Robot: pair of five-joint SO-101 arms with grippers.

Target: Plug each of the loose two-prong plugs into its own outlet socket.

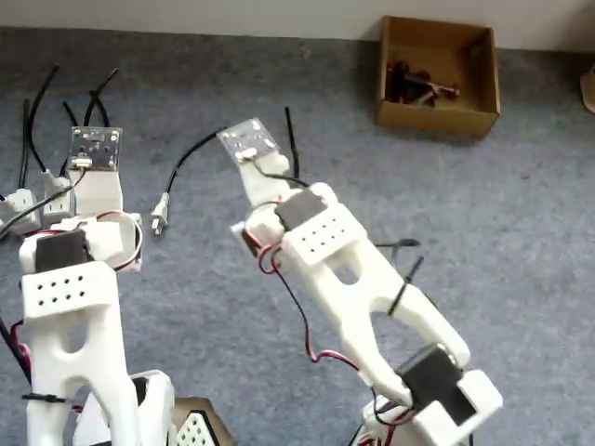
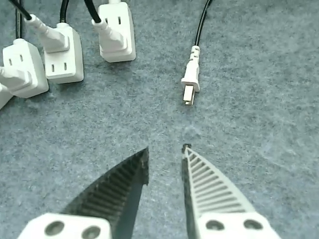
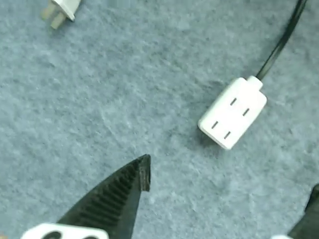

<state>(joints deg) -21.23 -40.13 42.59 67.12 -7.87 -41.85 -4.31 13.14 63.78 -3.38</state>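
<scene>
A loose white two-prong plug [image 2: 191,82] on a black cord lies on the grey carpet, a short way beyond my left gripper [image 2: 166,148], which hangs open and empty above bare carpet. The same plug [image 1: 158,219] lies between the two arms. Three white outlet blocks [image 2: 62,55] sit beside it, each with a corded plug in it and spare slots showing. My right gripper [image 3: 229,180] is wide open and empty, low over the carpet. Just beyond it lies a white outlet block [image 3: 232,112] with empty slots. The prongs of the loose plug [image 3: 60,10] show farther off.
A cardboard box [image 1: 437,74] holding small dark parts stands at the back right. Black cords [image 1: 37,111] trail away at the back left. The left arm [image 1: 70,279] and right arm [image 1: 325,242] stand side by side, with bare carpet to the right.
</scene>
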